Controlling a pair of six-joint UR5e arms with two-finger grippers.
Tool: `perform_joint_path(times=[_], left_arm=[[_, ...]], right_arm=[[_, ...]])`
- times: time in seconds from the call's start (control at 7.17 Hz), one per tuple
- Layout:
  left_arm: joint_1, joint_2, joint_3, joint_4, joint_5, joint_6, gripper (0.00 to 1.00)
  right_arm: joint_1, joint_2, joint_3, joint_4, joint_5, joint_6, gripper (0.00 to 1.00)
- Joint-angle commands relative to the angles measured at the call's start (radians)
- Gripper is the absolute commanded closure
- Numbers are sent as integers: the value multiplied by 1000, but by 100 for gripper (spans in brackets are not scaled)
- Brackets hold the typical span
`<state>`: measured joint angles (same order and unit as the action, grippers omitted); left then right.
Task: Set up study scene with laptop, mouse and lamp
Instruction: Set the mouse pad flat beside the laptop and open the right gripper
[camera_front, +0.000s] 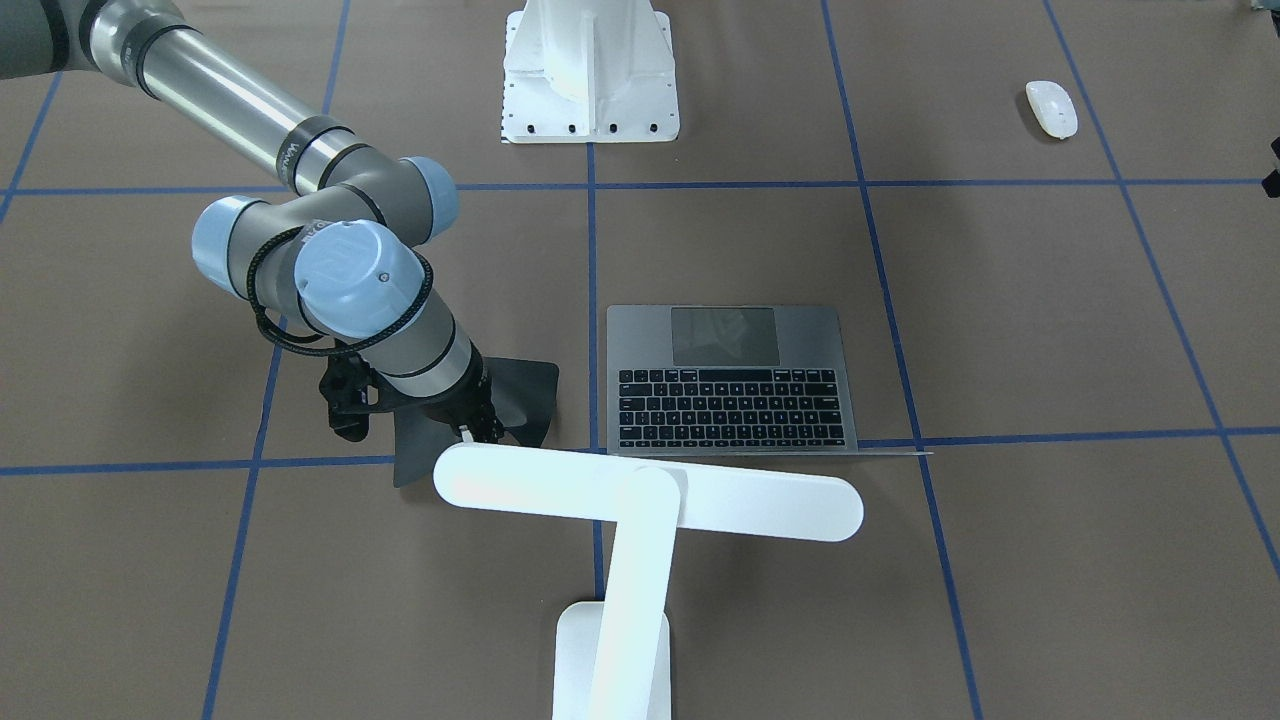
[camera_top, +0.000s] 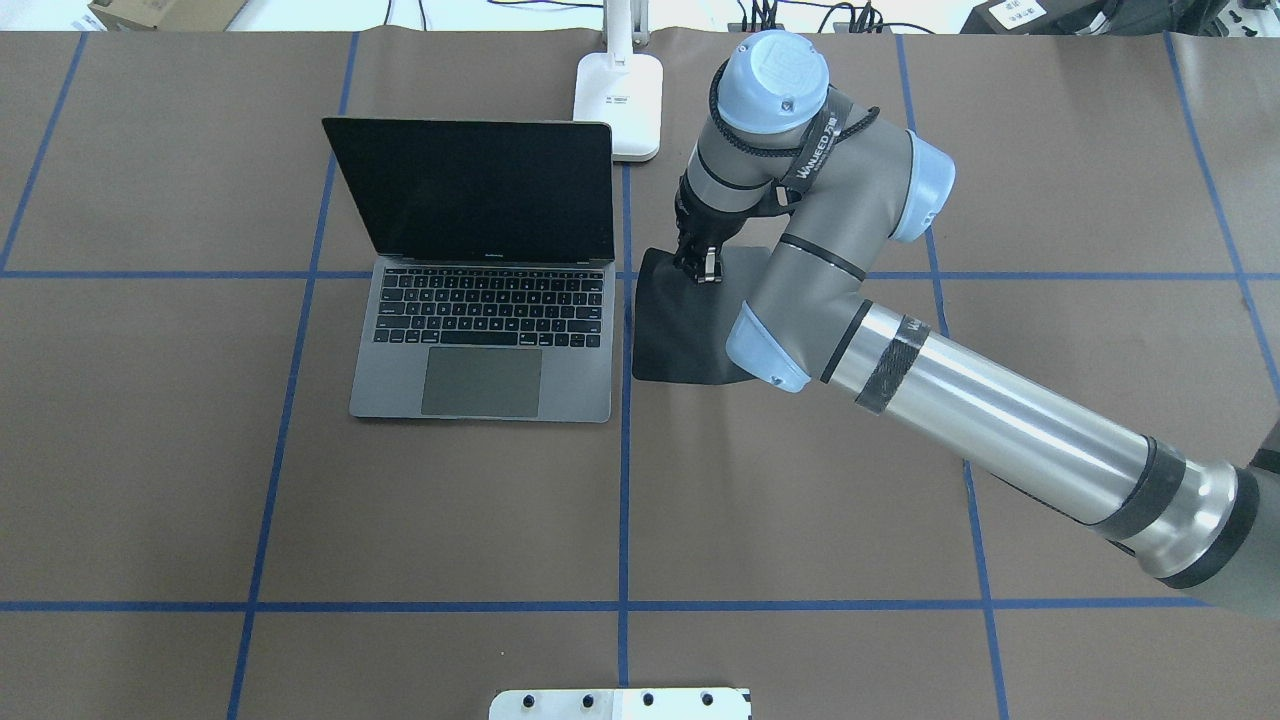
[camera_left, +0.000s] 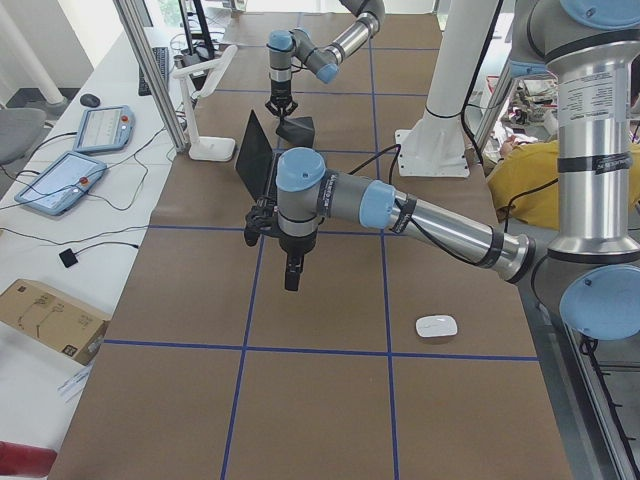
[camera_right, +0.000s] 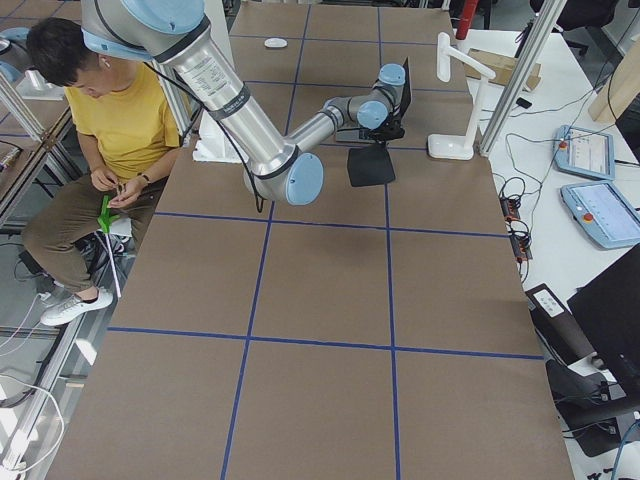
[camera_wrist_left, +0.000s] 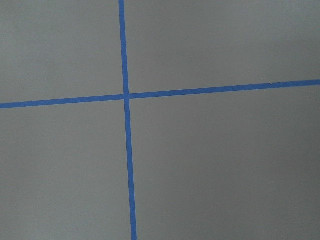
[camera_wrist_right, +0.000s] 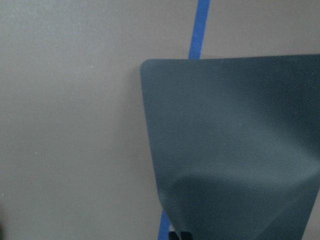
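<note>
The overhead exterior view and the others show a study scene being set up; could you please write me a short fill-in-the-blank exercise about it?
1. The laptop stands with its lid ____.
2. The black mat is pinched at one edge by the ____ arm's gripper.
3. The mouse is ____ in colour.
4. In the overhead exterior view, the mat lies to the laptop's ____.
Missing words: open; right; white; right.

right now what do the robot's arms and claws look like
Right arm and left arm: silver tubes, grey joints, pale blue caps. A black cable and a white-lettered strap wrap the right wrist. Right claw and left claw: black.
</note>
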<state>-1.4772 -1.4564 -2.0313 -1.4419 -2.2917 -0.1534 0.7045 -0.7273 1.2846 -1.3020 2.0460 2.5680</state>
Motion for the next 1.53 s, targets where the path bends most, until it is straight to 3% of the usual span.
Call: perform_joint_path(times=[0.0, 0.14, 0.28, 0.42, 0.84, 1.12, 1.4], left_arm=[[0, 1, 5, 0, 0, 0, 0], [0, 1, 6, 0, 0, 0, 0], [0, 1, 6, 0, 0, 0, 0], [0, -1, 6, 0, 0, 0, 0], [0, -2, 6, -2, 2, 0, 0], [0, -7, 2, 2, 2, -6, 0], [0, -12, 5, 5, 5, -8, 0]], right_arm=[[-14, 11, -1, 1, -26, 24, 100], [-14, 8, -1, 1, -26, 26, 100], [-13, 0, 1, 3, -26, 24, 73], [-17, -17, 1, 59, -45, 17, 1], [-16, -46, 19, 113, -58, -30, 0], [-13, -78, 64, 106, -95, -176, 0], [25, -176, 149, 104, -95, -457, 0]])
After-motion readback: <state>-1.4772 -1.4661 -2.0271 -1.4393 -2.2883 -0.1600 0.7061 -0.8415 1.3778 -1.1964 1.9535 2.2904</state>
